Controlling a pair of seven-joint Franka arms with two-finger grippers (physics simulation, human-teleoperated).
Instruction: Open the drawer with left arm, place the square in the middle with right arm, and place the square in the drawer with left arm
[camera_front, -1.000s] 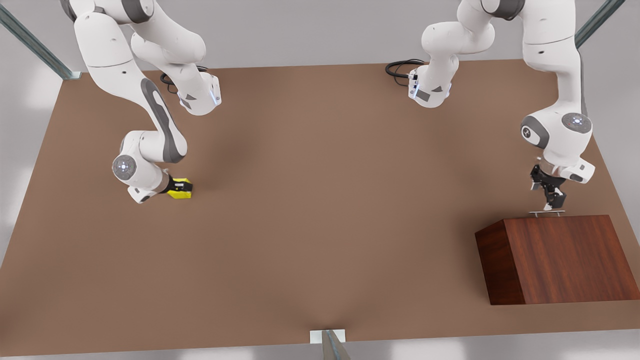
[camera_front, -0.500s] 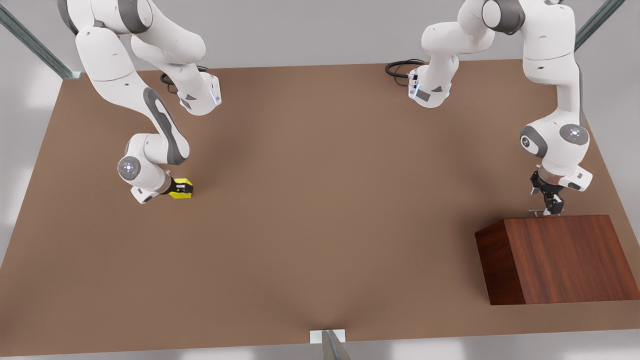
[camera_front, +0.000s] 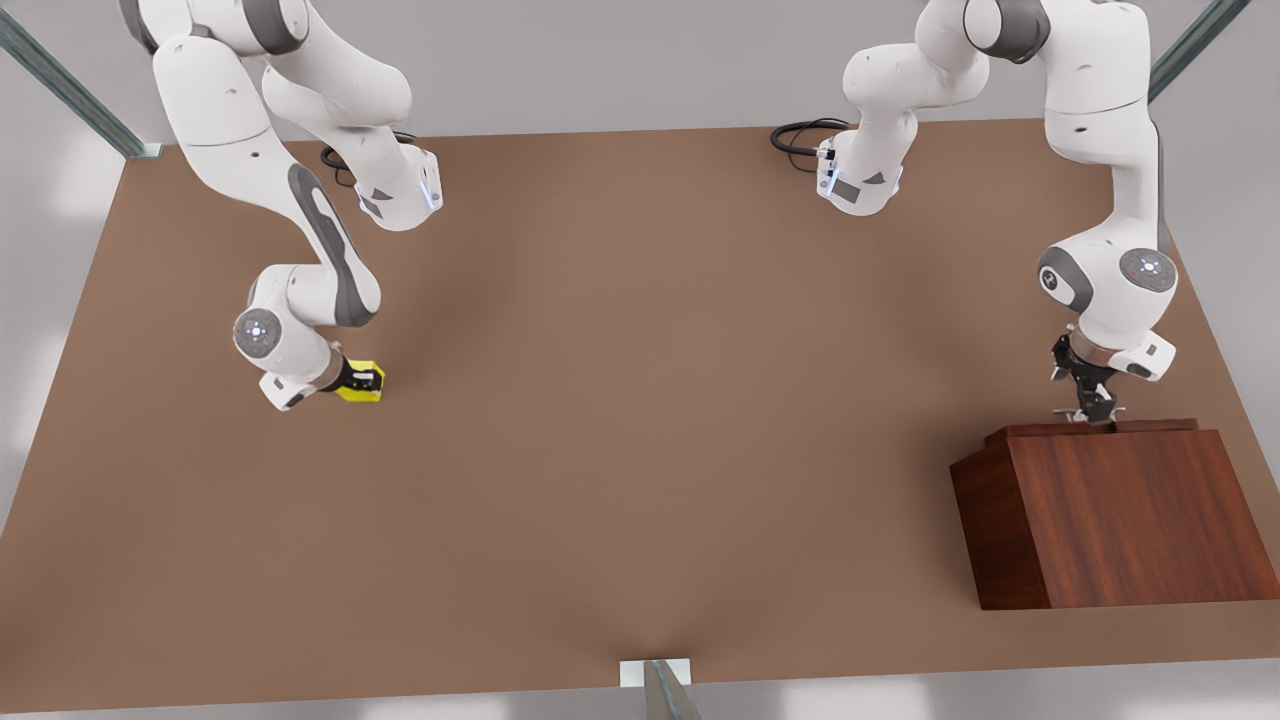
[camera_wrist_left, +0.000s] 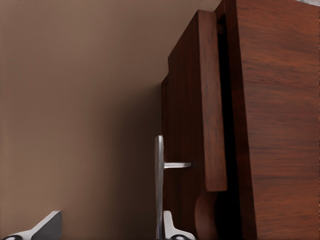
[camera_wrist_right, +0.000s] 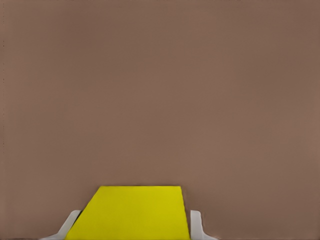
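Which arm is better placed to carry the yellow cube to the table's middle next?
The right. The right gripper already straddles the square, its fingers flanking both sides. The left gripper is occupied at the drawer, at its silver handle, with the drawer just cracked open.

Simulated lab bench: plain brown tabletop, grey walls, metal frame struts (rendered look).

Square & both claw fingertips cut off by right wrist view's edge.
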